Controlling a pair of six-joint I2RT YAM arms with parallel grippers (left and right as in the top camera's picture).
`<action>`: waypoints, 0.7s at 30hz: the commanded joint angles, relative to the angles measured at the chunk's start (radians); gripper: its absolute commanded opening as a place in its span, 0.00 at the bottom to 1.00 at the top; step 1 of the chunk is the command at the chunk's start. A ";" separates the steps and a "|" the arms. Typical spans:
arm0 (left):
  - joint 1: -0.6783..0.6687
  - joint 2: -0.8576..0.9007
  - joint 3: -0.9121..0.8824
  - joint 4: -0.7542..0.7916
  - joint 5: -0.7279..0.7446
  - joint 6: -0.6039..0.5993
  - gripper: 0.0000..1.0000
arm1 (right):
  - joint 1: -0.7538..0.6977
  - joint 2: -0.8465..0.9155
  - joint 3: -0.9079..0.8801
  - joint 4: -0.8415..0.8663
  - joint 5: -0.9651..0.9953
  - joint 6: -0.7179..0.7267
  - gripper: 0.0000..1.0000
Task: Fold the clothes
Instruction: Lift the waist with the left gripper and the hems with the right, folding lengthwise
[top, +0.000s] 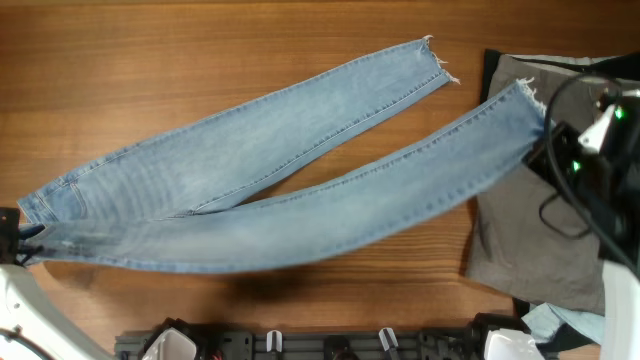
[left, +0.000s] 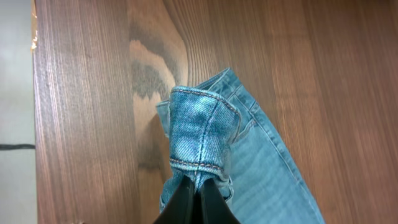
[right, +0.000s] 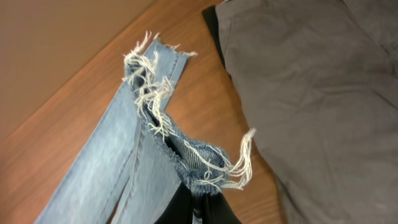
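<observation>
The light-blue denim jeans (top: 260, 170) lie stretched across the wooden table, waist at the left, two legs fanning to the right with frayed hems. My left gripper (left: 198, 190) is shut on the waistband (left: 198, 134) at the table's left edge (top: 22, 240). My right gripper (right: 198, 198) is shut on the frayed hem (right: 205, 163) of the nearer leg and holds it raised at the right (top: 548, 135). The grey-khaki trousers (top: 530, 230) lie crumpled at the right, under my right arm, and also show in the right wrist view (right: 311, 81).
The far leg's hem (top: 435, 60) rests flat on the table (top: 150, 50) near the back. A light-blue cloth scrap (top: 560, 325) lies at the bottom right. Arm bases and fixtures (top: 300, 345) line the front edge.
</observation>
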 joint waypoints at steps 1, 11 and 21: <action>0.005 0.097 0.018 0.058 -0.031 -0.060 0.04 | -0.002 0.154 0.017 0.068 0.069 0.030 0.04; -0.025 0.394 0.018 0.230 0.041 -0.059 0.04 | -0.002 0.612 0.017 0.386 -0.117 -0.004 0.04; -0.071 0.497 0.018 0.388 0.064 -0.130 0.04 | 0.024 0.858 0.017 0.772 -0.309 0.126 0.04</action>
